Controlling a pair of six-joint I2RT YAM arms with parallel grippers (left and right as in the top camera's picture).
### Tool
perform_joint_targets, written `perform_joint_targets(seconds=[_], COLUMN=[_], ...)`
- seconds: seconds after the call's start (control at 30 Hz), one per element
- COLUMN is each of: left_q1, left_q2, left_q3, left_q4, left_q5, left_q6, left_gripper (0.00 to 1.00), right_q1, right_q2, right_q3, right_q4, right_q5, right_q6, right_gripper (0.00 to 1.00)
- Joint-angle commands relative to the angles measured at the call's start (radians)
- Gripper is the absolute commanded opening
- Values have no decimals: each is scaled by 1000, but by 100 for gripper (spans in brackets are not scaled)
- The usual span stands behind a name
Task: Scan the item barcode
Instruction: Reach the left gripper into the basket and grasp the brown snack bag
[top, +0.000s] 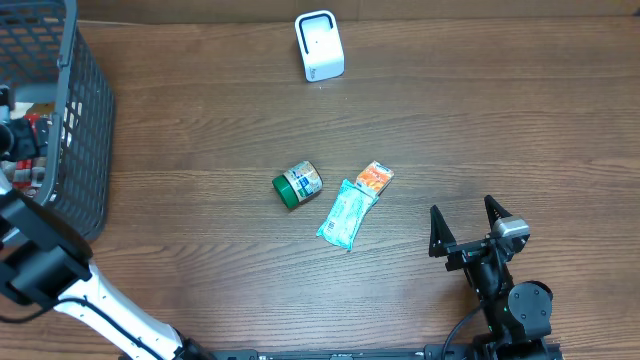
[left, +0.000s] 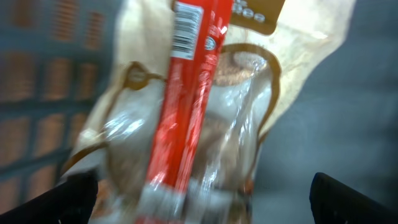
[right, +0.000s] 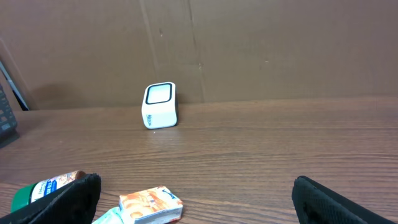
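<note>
**Overhead view.** A wooden bench (top: 200, 120) has a white scanner (top: 319, 45) standing at its far edge. A dark mesh basket (top: 85, 110) sits in the far left corner. Mid-bench lie a green-lidded jar (top: 297, 184), a teal packet (top: 345, 213) and an orange packet (top: 373, 178); the two packets touch. Your left arm (top: 40, 265) reaches into the basket, and its tip is hard to make out here. The right jaws stand apart and empty, near you and well clear of everything.

**Left wrist view.** This blurred close-up shows what the overhead view hides. A slim red packet lies on a clear-windowed bag in the basket, with a barcode (left: 185, 31) on the packet's far end. This is likely the item to scan. The left jaws are spread wide to either side of it and grip nothing. Close them across the packet's middle so the barcode stays uncovered. Then lift it clear of the mesh and turn the barcode towards the scanner.

**Right wrist view.** Only this view shows the scanner's face, a dark-framed window (right: 158, 94). The jar and orange packet lie low in the frame. The right jaws are open with nothing between them.
</note>
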Motion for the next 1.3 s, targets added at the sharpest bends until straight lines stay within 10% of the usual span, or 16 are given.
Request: perform_joint_targets(seconds=[0.0, 0.47, 0.67, 1.0, 1.27], left_q1=[-1, 13, 11, 10, 10], left_q2=[64, 179, 178, 26, -241], left_q3=[4, 2, 2, 8, 8], left_q4=[23, 40, 8, 13, 52], left_q5=[32, 30, 32, 104, 104], left_q6=[76, 79, 79, -34, -153], left_gripper=[100, 99, 38, 12, 11], right_q1=[3, 3, 3, 3, 3], right_q2=[-7, -7, -7, -7, -7], right_q3=[-11, -11, -11, -11, -11], right_q4=[2, 2, 2, 2, 2], right_q5=[-2, -2, -2, -2, -2], right_q6=[-1, -1, -1, -1, -1], right_gripper=[100, 100, 100, 100, 100])
